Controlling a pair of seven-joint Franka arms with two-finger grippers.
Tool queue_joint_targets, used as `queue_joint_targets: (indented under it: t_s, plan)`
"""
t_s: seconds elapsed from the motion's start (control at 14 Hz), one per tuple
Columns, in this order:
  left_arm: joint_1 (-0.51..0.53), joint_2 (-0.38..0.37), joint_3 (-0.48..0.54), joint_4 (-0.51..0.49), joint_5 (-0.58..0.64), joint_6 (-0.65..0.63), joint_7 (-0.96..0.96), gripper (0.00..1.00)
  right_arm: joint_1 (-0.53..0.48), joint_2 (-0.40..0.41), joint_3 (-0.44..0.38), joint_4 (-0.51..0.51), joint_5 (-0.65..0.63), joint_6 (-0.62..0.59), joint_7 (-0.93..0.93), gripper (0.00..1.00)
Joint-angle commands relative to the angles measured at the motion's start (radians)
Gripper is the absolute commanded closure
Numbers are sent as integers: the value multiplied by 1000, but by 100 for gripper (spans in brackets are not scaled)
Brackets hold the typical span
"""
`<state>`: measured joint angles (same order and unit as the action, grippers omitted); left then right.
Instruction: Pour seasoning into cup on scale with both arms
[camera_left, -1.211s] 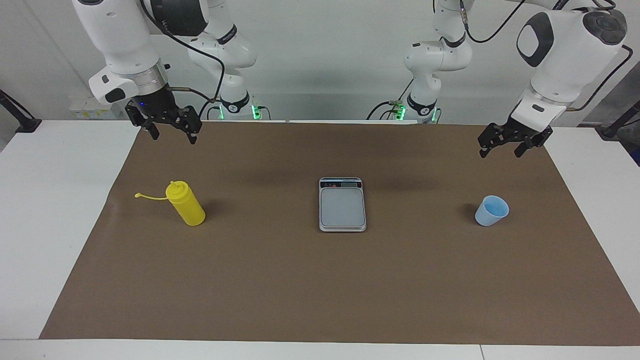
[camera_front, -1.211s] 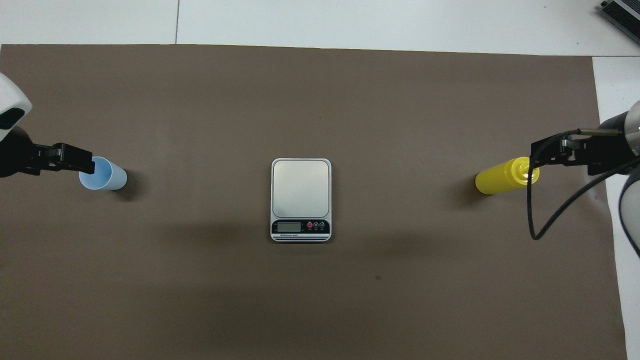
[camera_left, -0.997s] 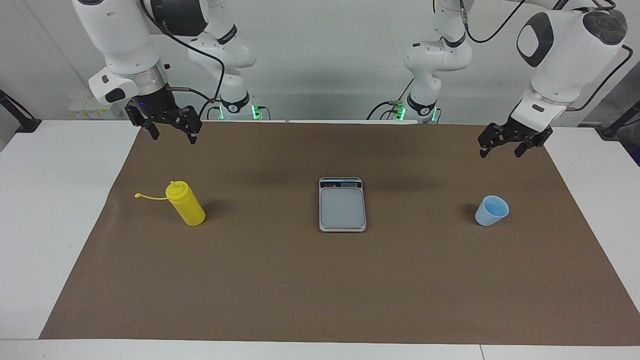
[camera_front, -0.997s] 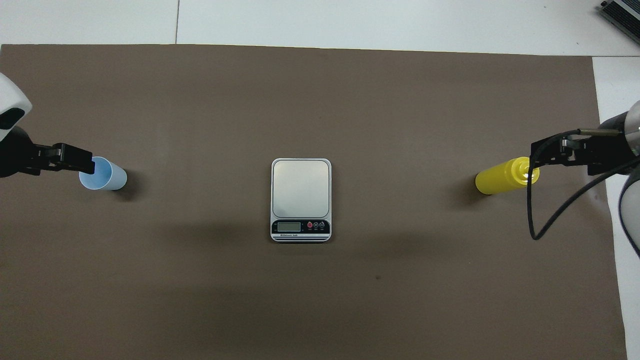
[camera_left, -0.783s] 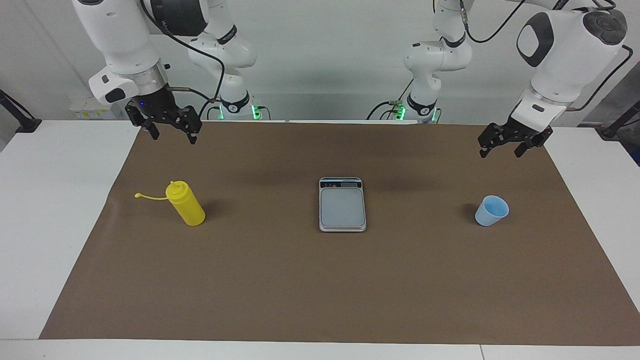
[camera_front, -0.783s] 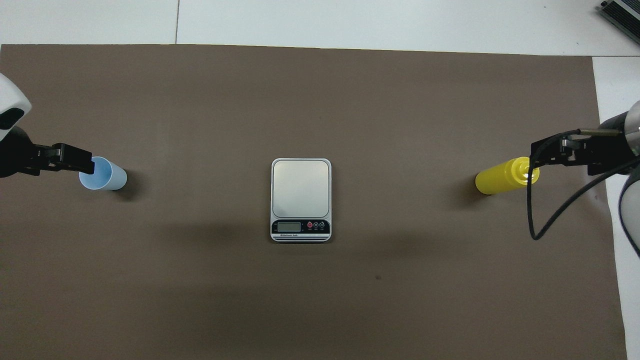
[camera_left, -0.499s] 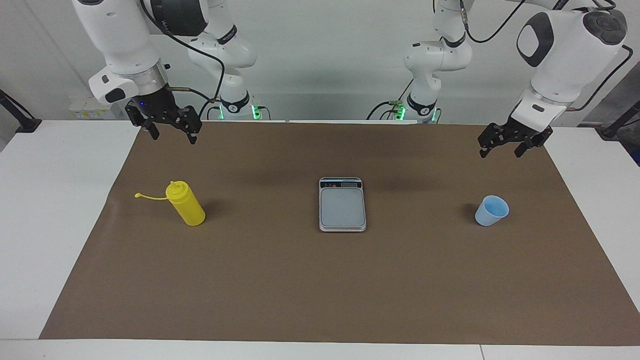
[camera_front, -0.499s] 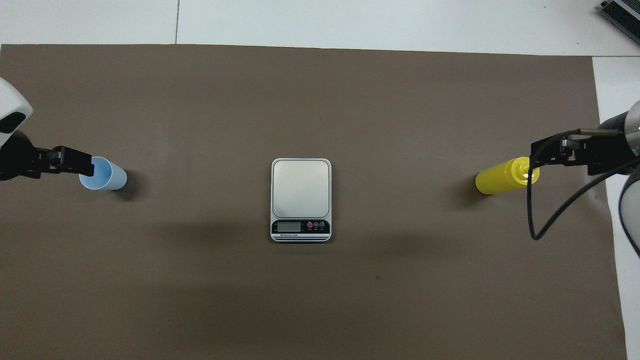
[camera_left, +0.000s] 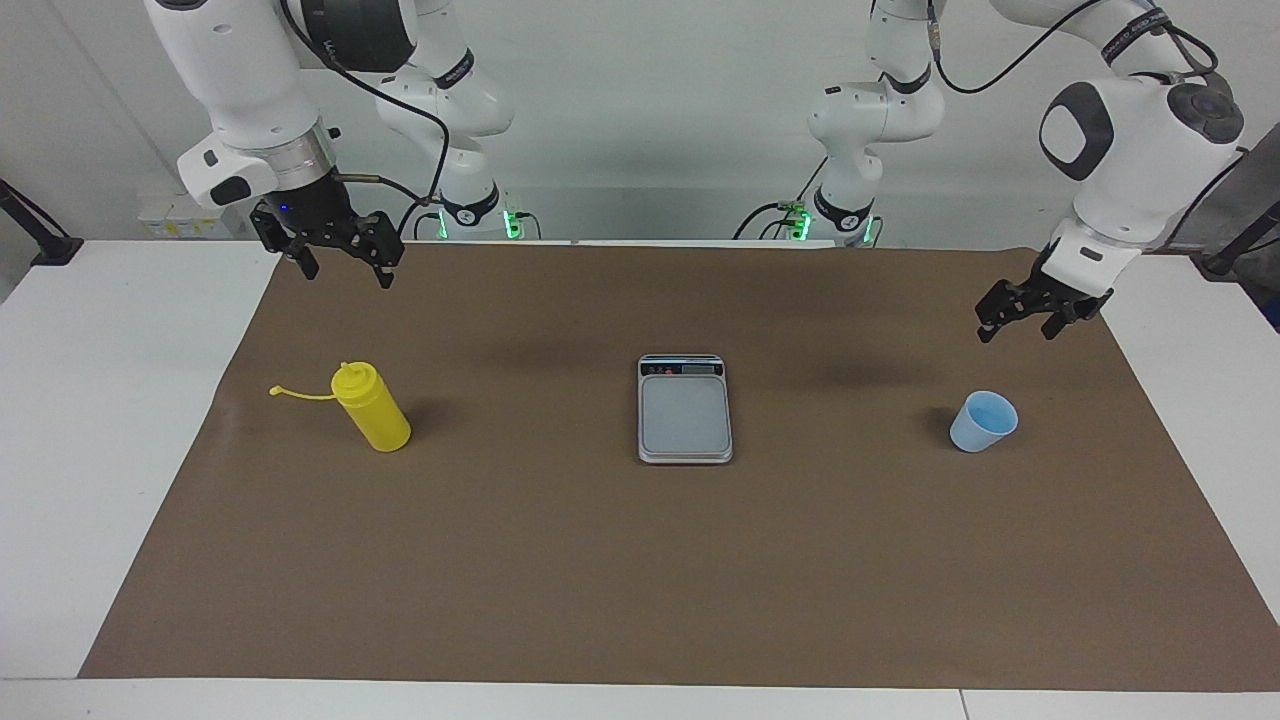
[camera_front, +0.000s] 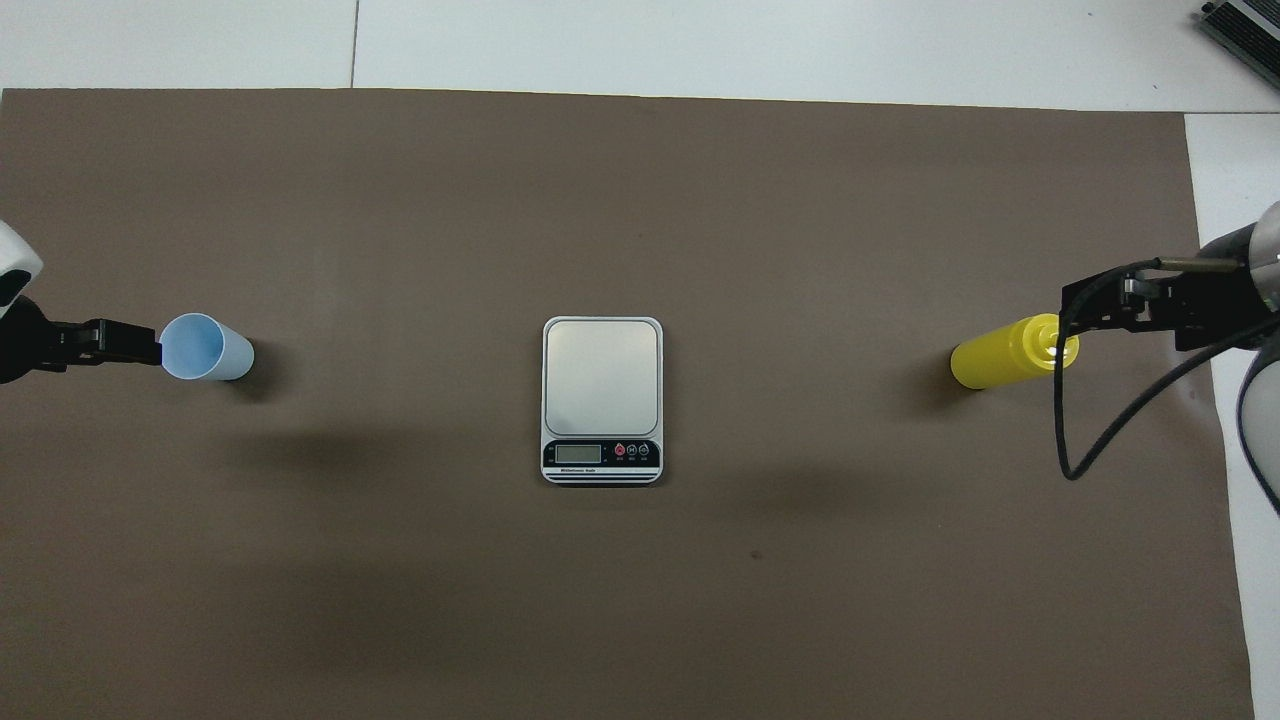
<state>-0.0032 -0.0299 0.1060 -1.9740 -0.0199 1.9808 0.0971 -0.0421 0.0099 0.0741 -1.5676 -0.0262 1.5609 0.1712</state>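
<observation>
Smooth tapered blue plastic cup (camera_left: 984, 421) upright on matte brown mat (camera_left: 640, 560), off flat steel-plate scale (camera_left: 685, 408). Yellow cylindrical seasoning (camera_left: 371, 407) at right arm's end. Left gripper (camera_left: 1018, 322) above cup, right gripper (camera_left: 346, 267) above seasoning: both spread, empty.

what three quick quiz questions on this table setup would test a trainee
1. True or false: the light-blue cup stands on the kitchen scale.
2. Which claw hangs in the air near the yellow squeeze bottle: A) left claw B) right claw?
3. Fill in: the scale's display strip sits at the end ____ the robots.

Key
1. False: the cup stands on the brown mat toward the left arm's end, apart from the scale.
2. B.
3. Nearer to.
</observation>
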Motion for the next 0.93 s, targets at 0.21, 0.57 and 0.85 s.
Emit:
queue_joint_targets:
  t_s: [0.21,0.57,0.85]
  plan:
    - [9,54,4,-90,-14,208,21,0,-18,-18,15,-17,15,-2,8,0]
    - [12,81,12,-164,-14,317,35,0,-18,-18,15,-19,15,-2,8,0]
    - [19,113,24,-172,-14,346,90,0,-19,-18,13,-19,15,-1,10,0]
